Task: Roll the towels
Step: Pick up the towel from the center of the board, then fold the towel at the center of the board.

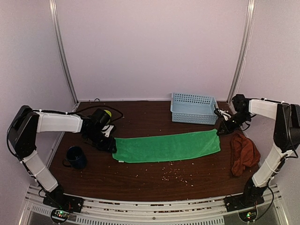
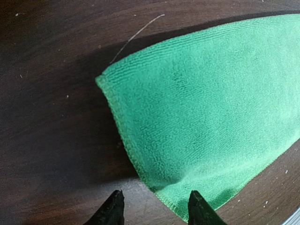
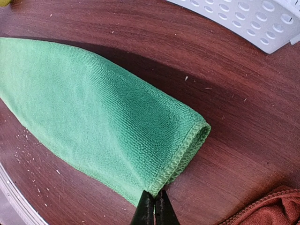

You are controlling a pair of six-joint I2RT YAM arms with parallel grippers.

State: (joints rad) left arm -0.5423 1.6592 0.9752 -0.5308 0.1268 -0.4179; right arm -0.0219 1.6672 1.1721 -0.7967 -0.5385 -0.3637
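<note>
**A:** Top external view first. How far along is the rolling?

**B:** Barely begun, I'd judge. The green towel point(image 1: 166, 146) lies mid-counter point(image 1: 140, 180) as a long flat strip, apparently folded lengthwise, with no coil at either end. The rust towel point(image 1: 243, 153) sits in a crumpled heap near the right edge, not yet laid out.

**A:** And the arms, from the left?

**B:** Past the dark mug point(image 1: 76, 157), the left arm point(image 1: 58, 123) runs rightward with its wrist dipped to the strip's left end. The left gripper point(image 2: 155, 208) has its jaws apart, low at the hem's near corner, gripping nothing.

**A:** The right?

**B:** The right arm point(image 1: 265, 108) has its elbow high by the wall and reaches left beside the light-blue basket point(image 1: 193, 108). The right gripper point(image 3: 154, 208) has its jaws pressed together right at the strip's right-end corner — whether any cloth is pinched, I cannot tell.
</note>
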